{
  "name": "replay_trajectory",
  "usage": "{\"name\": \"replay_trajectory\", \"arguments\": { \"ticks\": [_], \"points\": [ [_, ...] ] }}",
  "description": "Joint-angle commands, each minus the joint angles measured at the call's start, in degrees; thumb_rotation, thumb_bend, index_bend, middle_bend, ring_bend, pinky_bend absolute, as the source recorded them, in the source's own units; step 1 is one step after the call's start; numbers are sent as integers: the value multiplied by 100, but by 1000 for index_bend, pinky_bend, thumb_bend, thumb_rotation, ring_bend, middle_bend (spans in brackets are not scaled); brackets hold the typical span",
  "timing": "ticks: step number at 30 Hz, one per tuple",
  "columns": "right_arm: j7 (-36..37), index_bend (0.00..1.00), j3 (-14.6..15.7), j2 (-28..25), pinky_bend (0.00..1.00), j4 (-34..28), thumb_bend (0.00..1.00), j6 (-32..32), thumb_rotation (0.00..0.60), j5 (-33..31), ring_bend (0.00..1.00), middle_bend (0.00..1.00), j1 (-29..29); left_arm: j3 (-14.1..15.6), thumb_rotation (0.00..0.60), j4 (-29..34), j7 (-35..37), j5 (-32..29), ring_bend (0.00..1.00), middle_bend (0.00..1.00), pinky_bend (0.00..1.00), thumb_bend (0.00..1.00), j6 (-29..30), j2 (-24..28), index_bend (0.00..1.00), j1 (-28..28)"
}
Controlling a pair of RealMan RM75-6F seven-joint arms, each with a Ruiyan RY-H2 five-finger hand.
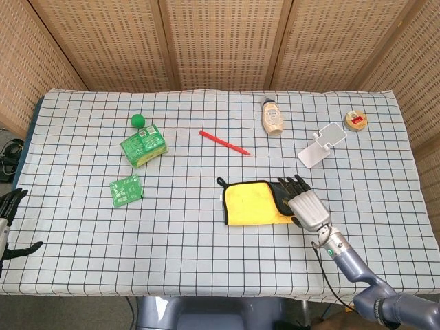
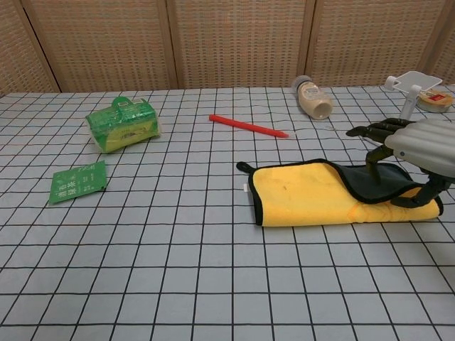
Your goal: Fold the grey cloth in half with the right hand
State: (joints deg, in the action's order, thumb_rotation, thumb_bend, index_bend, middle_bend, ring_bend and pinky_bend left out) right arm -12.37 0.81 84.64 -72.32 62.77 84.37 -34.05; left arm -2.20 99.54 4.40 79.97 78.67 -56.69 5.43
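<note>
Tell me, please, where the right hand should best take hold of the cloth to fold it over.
Probably at the turned-over dark flap on the cloth's right end, by its black-bound edge, coming from the right and above. That flap already lies folded over the yellow face under the right hand, so fingers can pinch it, whereas the rest lies flat on the table.
</note>
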Motion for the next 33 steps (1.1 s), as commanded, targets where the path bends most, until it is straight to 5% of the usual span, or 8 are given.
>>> {"name": "replay_trajectory", "arguments": {
  "ticks": [1,9,21,33],
  "points": [
    [-1,534,19,67,0,101,436,-19,600,57,0,0,14,-2,600,-1,-3,-11,0,0,0,0,-6,-2,0,3],
    [-210,541,98,270,0,572,457,-12,600,308,0,8,1,-9,600,-19,23,-34,0,0,0,0,-17,5,0,6],
    [131,624,7,527,0,1063,625,67,600,407,0,63,29,-10,600,-36,62,-30,0,0,0,0,-13,13,0,5],
    [1348,665,-738,421,0,719,692,-550,600,-758,0,94,81,-3,600,-33,73,-15,0,0,0,0,-2,17,0,0]
  ]
}}
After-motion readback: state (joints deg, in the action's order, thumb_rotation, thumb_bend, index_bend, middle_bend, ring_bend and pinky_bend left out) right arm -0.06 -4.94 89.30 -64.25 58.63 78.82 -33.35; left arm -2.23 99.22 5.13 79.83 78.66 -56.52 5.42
